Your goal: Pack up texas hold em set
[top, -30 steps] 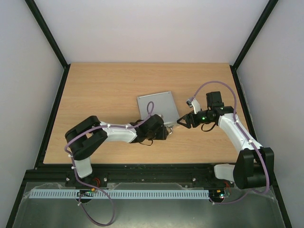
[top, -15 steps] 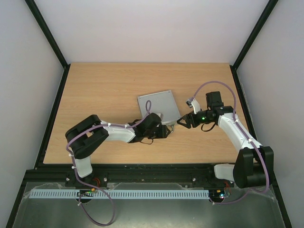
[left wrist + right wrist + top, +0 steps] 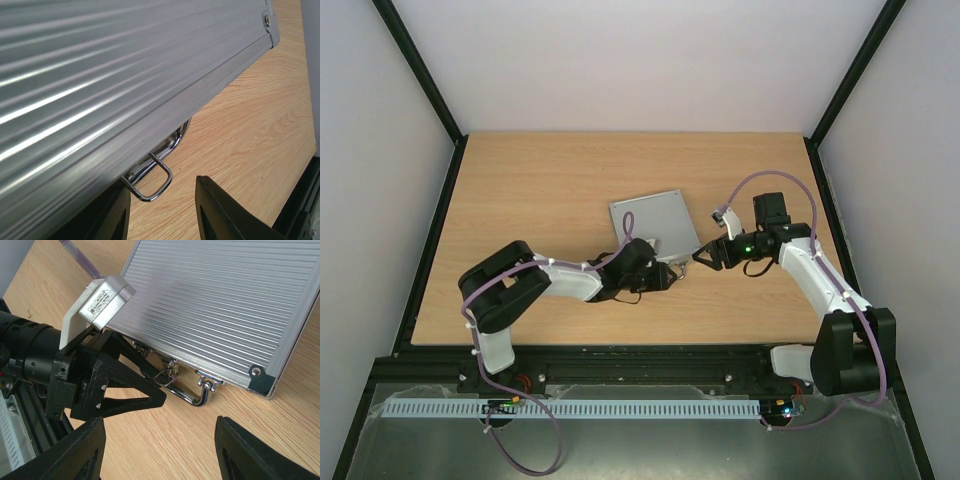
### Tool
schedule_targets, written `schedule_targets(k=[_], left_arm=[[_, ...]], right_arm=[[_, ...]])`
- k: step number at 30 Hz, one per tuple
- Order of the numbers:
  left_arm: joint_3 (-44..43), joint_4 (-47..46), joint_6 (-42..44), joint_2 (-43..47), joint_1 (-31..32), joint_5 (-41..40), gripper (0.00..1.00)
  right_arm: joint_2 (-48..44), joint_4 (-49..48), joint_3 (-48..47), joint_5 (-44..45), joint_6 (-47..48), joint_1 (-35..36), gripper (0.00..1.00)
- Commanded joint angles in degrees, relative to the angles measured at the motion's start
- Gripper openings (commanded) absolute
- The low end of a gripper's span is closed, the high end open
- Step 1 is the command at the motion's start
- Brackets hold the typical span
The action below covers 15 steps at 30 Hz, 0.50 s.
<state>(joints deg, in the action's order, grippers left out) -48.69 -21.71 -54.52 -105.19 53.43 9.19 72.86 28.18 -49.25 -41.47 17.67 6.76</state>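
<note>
The silver ribbed case (image 3: 653,222) lies shut on the table, so the chips, discs, dice and card deck are hidden. Its chrome handle (image 3: 192,396) and a wire latch loop (image 3: 153,183) are on the near edge. My left gripper (image 3: 670,276) is open at that edge. In the left wrist view (image 3: 162,215) the loop hangs just in front of the gap, with the left finger (image 3: 112,220) partly under the case rim. My right gripper (image 3: 699,257) is open and empty just right of the handle. In the right wrist view (image 3: 160,450) it looks at the handle and the left fingers (image 3: 125,385).
Bare wooden table (image 3: 540,190) surrounds the case, with black frame rails (image 3: 438,230) along the sides. The two grippers are close together at the case's near right corner (image 3: 260,377).
My left wrist has shifted slightly left along the case's near edge. The right arm and the case have not moved.
</note>
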Motion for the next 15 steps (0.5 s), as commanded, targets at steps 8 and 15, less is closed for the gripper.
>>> schedule_targets(k=[8,15], left_arm=[[1.85,0.30,-0.66,2.11,-1.91,-2.27,0.31],[2.16,0.29,-0.69,2.44,-2.01,-2.38,0.27]], right_arm=[[0.70,1.93,0.68,-0.14,0.84,0.18,0.61],[0.72,2.01,0.67,-0.06,0.85,0.21,0.61]])
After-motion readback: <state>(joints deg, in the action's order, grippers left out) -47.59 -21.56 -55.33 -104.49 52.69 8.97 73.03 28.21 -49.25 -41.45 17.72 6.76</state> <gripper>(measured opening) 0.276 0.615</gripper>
